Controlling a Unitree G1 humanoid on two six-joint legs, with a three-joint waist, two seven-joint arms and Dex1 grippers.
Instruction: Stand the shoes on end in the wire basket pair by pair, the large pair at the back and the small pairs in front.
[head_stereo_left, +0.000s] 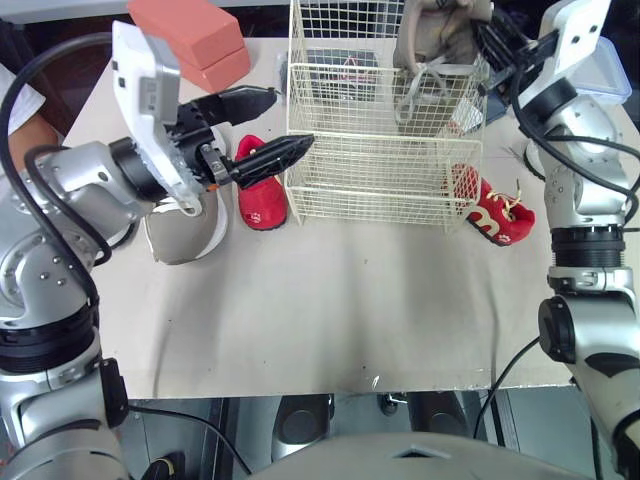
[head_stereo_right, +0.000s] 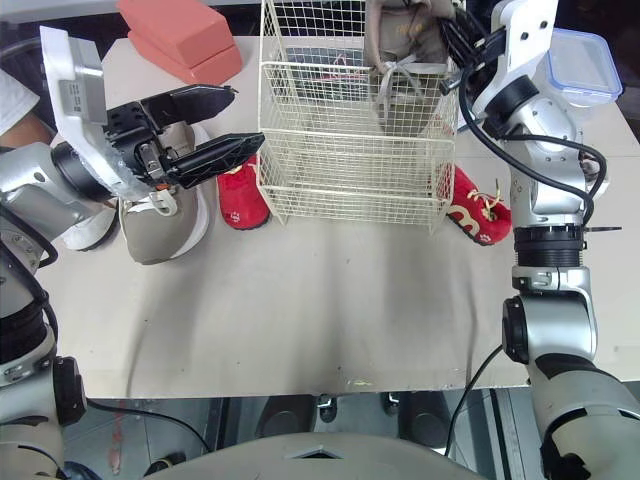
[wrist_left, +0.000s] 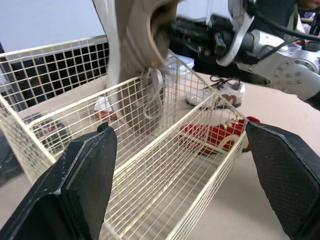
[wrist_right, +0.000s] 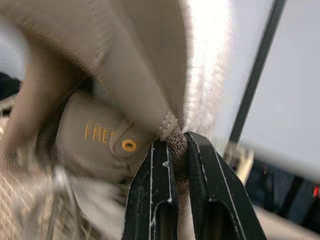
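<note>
Left eye view shows us the wire basket (head_stereo_left: 385, 150) standing at the far side of the table (head_stereo_left: 330, 310), with a tall back section and a lower front section.

The right gripper (wrist_right: 176, 141) is raised over the basket's back right corner. Its two fingers are pinched tight on the heel loop of a large beige shoe (head_stereo_left: 440, 35). The shoe hangs heel up, with its laces dangling into the back section. Its lower part is down behind the mesh, but we cannot tell whether it touches the basket floor.

A dark shape with red marks (head_stereo_left: 345, 68) shows through the wires at the back left. We cannot tell whether it lies inside the basket or behind it.

The left gripper (head_stereo_left: 292, 118) hovers just beside the basket's left front corner, its fingers spread wide and holding nothing. Below it on the table lies the second beige shoe (head_stereo_right: 165, 220). A small red shoe (head_stereo_left: 262, 200) lies between that shoe and the basket's left wall. Its red mate (head_stereo_left: 498, 212) lies on the table against the basket's right front corner. A white shoe (head_stereo_right: 85, 228) sits further to the left, partly behind the arm.

Two salmon-coloured blocks (head_stereo_left: 195, 40) are stacked at the far left of the table. A clear plastic box with a blue-rimmed lid (head_stereo_right: 582, 65) sits at the far right, and we cannot make out its contents.
</note>
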